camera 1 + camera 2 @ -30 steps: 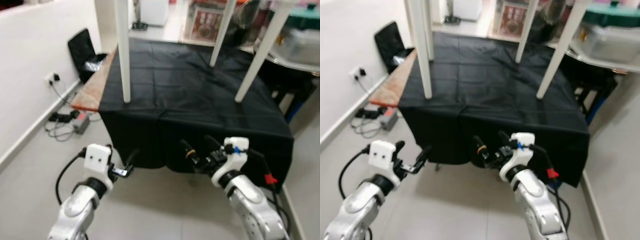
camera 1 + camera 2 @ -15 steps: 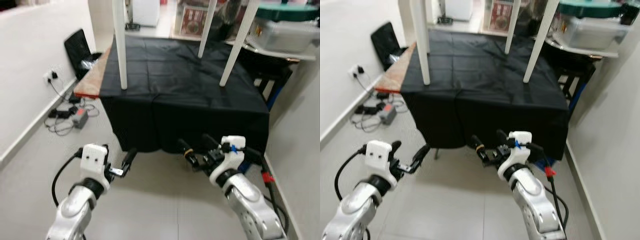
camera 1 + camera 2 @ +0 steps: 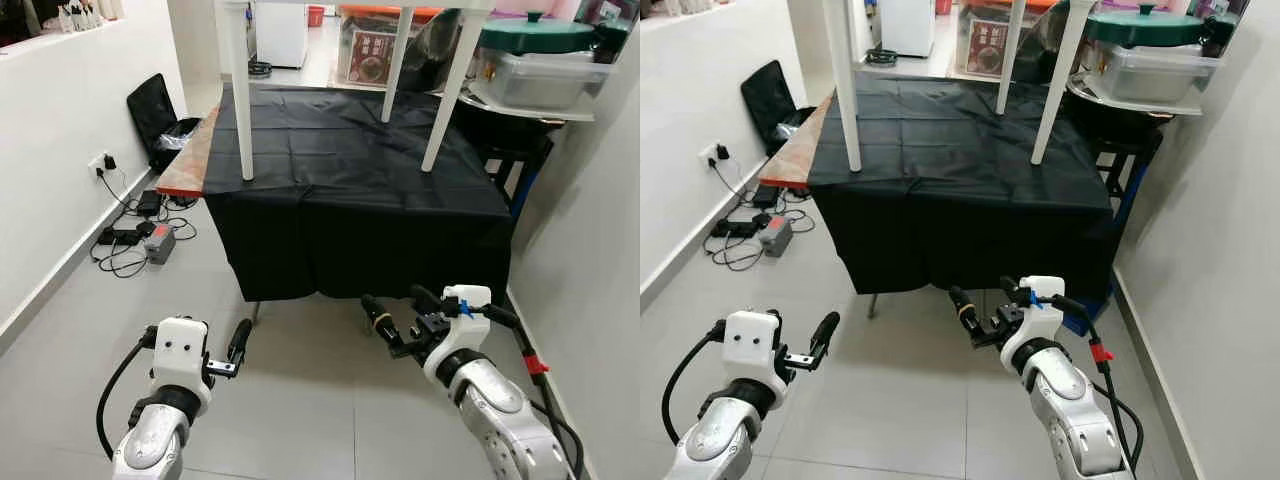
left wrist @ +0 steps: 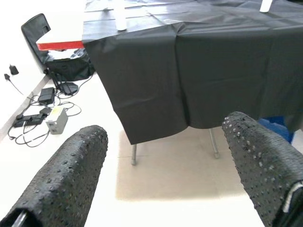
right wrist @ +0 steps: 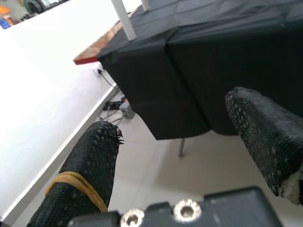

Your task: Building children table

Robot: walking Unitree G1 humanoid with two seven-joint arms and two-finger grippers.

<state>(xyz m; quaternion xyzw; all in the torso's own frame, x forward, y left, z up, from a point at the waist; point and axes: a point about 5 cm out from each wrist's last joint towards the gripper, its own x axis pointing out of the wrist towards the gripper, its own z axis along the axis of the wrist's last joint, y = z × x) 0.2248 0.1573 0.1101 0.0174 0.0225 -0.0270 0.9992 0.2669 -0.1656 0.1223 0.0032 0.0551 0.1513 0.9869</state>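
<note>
Pale tiled floor (image 3: 300,400), white walls either side. Left end effector (image 3: 238,345) at about desk-top height, short of the desk (image 3: 350,180), fingers (image 4: 71,175) spread wide, nothing between them. Right end effector (image 3: 395,320) likewise at about desk-top height before the desk's front, fingers (image 5: 90,165) apart and empty, yellow band (image 5: 71,182) round one. Both silver arms reaching forward from below.

Ahead: desk draped in black cloth (image 3: 960,200) hanging down the front, thin metal feet showing beneath the hem. Bare reddish edge (image 3: 185,170) exposed along the desk's left side. Standing on the cloth, well apart from both end effectors: white legs (image 3: 240,100) of the children table, one near the front left corner, two more (image 3: 445,90) toward the right and back, tops cut off by the frame edge.

Left of the desk, on the floor by the wall: black bag (image 3: 155,110), tangle of cables and a small grey box (image 3: 160,243), wall socket (image 3: 102,160) with a plug in it. Right of the desk: shelf with a clear lidded tub (image 3: 1150,75) and a green-lidded pot (image 3: 1140,25) on top, blue frame below. Behind the desk, a red-and-white box (image 3: 365,50) and white appliance (image 3: 280,30).
</note>
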